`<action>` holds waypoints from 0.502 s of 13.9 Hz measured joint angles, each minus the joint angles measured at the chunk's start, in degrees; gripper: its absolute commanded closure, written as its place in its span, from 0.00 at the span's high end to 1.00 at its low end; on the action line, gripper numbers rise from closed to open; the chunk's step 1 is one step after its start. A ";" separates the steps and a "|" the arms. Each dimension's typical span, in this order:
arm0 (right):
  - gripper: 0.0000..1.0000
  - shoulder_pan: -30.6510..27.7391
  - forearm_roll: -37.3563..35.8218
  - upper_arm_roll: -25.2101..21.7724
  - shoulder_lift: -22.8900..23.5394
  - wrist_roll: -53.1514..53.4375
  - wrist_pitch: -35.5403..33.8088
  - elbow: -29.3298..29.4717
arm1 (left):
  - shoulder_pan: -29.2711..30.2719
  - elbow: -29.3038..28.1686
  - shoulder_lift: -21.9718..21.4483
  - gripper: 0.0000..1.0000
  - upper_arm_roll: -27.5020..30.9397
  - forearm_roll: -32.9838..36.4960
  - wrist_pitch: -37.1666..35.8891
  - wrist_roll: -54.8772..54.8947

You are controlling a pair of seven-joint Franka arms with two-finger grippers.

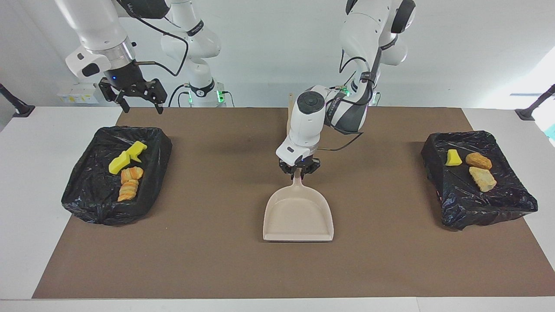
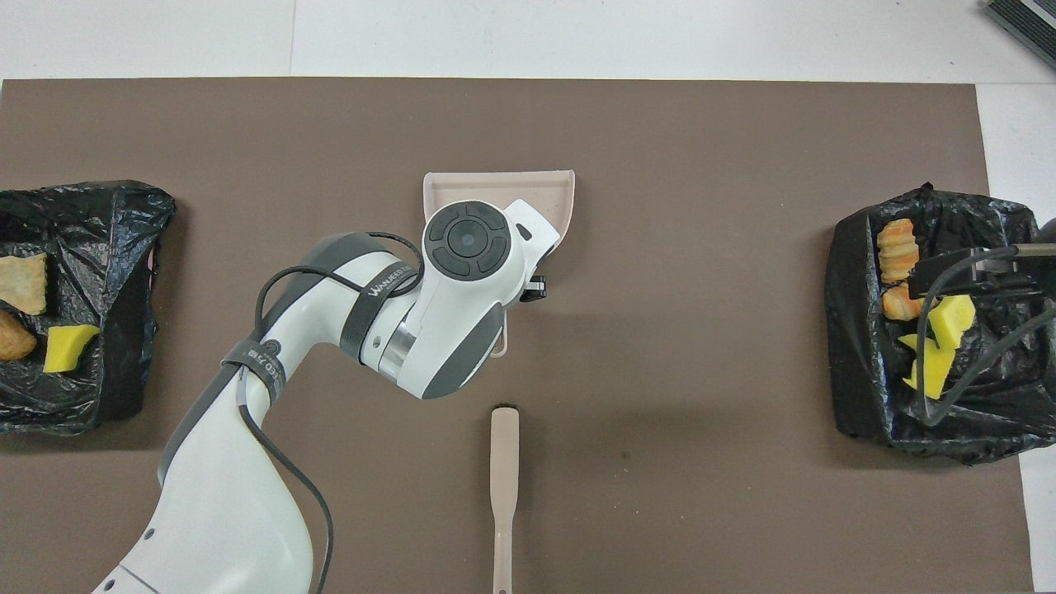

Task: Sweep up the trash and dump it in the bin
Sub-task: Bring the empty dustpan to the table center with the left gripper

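The trash lies in two black-lined bins. The bin (image 1: 86, 190) at the right arm's end holds two yellow wedges (image 1: 125, 158) and two orange-brown chunks (image 1: 130, 182). The bin (image 1: 481, 208) at the left arm's end holds a yellow wedge (image 1: 453, 157), an orange-brown chunk (image 1: 478, 160) and a tan bit (image 1: 482, 178). My left gripper (image 1: 298, 171) is shut on the handle of the empty beige dustpan (image 1: 299, 216), which rests flat mid-table. My right gripper (image 1: 136, 102) is open and empty, raised over its bin.
The beige hand brush (image 2: 503, 487) lies on the brown mat (image 1: 217, 260), nearer to the robots than the dustpan (image 2: 462, 186). In the overhead view the left arm's wrist hides its gripper and much of the pan. White table shows around the mat.
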 measured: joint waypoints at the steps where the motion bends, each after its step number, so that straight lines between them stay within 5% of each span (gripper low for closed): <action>1: 1.00 0.00 0.00 0.00 0.00 0.00 0.00 0.00 | 0.15 -0.04 0.14 0.75 0.00 -0.01 0.00 0.00; 3: 1.00 0.00 0.00 0.00 0.00 0.00 0.00 0.00 | 0.39 -0.06 0.23 1.00 0.00 -0.02 -0.08 0.00; 7: 1.00 0.00 0.00 0.00 0.00 0.00 0.00 0.00 | 1.30 0.36 -1.20 1.00 0.70 -0.03 -2.73 -0.17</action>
